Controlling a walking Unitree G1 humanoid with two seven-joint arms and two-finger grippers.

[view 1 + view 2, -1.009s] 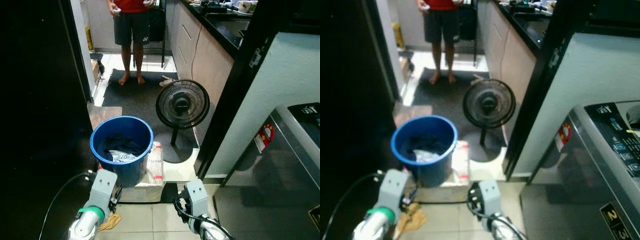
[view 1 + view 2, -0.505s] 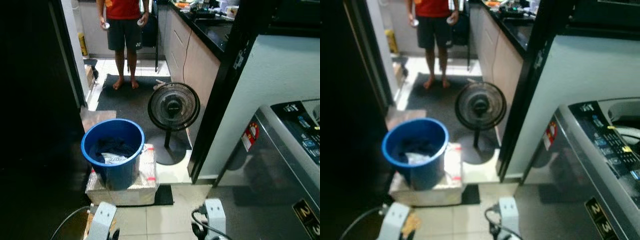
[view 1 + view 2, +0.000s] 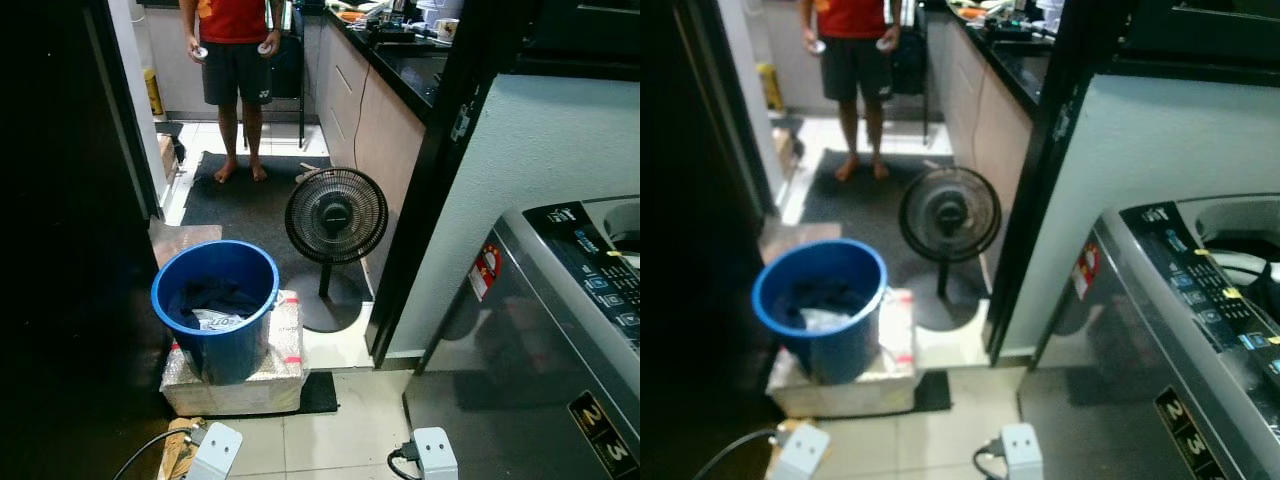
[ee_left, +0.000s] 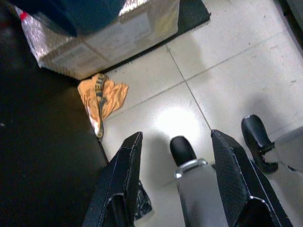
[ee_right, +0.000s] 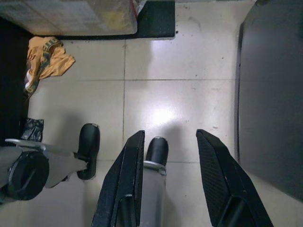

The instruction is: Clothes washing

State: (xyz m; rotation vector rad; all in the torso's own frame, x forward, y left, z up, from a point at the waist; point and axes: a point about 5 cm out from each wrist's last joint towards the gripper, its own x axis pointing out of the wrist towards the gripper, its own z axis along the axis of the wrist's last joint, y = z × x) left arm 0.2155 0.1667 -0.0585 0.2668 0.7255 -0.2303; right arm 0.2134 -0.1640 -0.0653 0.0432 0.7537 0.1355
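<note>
A blue bucket (image 3: pixel 215 330) holding dark clothes (image 3: pixel 212 298) stands on a foil-wrapped box (image 3: pixel 240 380) on the floor ahead to my left. The grey top-load washing machine (image 3: pixel 560 340) is at my right, its control panel (image 3: pixel 1215 290) facing up. Both arms hang low, their wrists at the picture's bottom edge. My left gripper (image 4: pixel 176 137) is open above the tiled floor with nothing in it. My right gripper (image 5: pixel 170 135) is open too, empty, beside the machine's dark side (image 5: pixel 270 94). An orange cloth (image 4: pixel 102 94) lies crumpled on the tiles by the box.
A black pedestal fan (image 3: pixel 335 215) stands behind the bucket on a dark mat (image 3: pixel 250 195). A person (image 3: pixel 232 60) stands barefoot at the far end. A kitchen counter (image 3: pixel 400 60) runs along the right. A black door frame (image 3: pixel 430 200) and a dark wall at left narrow the passage.
The camera view has shifted, bringing more of the washing machine's panel in at the right. Both arms have dropped lower in the picture. The bucket and fan stay put.
</note>
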